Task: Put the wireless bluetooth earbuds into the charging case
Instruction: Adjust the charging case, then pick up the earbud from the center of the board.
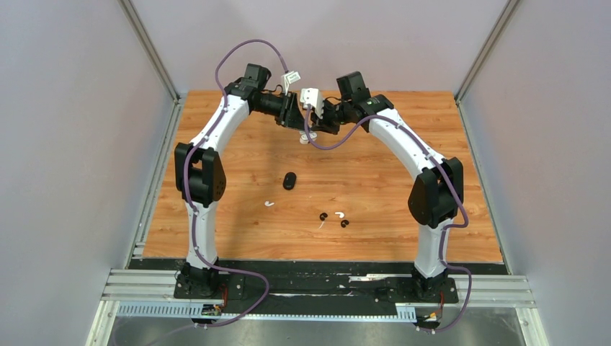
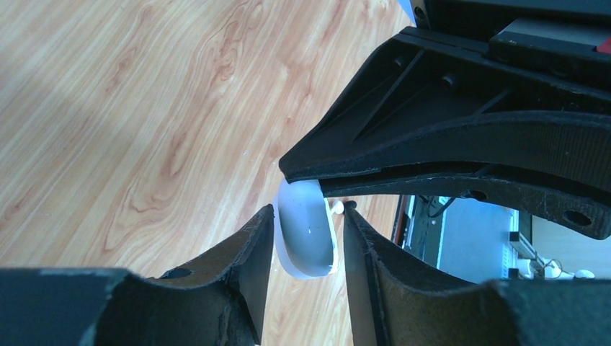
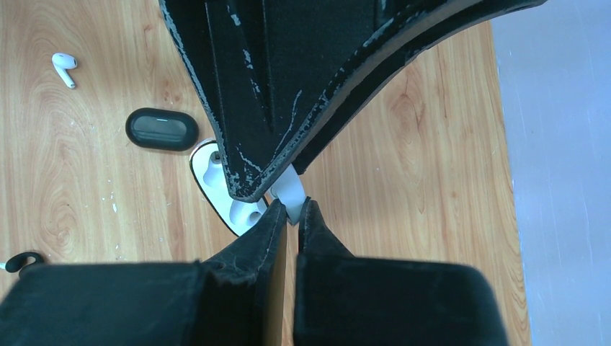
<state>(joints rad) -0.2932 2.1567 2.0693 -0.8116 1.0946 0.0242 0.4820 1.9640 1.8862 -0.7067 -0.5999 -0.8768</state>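
The white charging case (image 2: 306, 234) is held open in the air above the back middle of the table (image 1: 305, 139), its two sockets (image 3: 223, 194) empty. My left gripper (image 2: 308, 209) straddles the case body, a thin gap showing on each side. My right gripper (image 3: 290, 205) is shut on the case's raised lid (image 3: 288, 189). Both grippers meet over the case in the top view, left (image 1: 295, 119) and right (image 1: 318, 124). White earbuds (image 1: 269, 204) (image 1: 339, 214) and black earbuds (image 1: 323, 216) (image 1: 344, 223) lie on the wood nearer the arm bases. One white earbud (image 3: 63, 66) and one black earbud (image 3: 21, 261) show in the right wrist view.
A shut black charging case (image 1: 290, 180) lies on the wood between the white case and the earbuds; it also shows in the right wrist view (image 3: 162, 130). Grey walls enclose the wooden table (image 1: 395, 213) on three sides. A metal rail (image 1: 317, 285) runs along the near edge.
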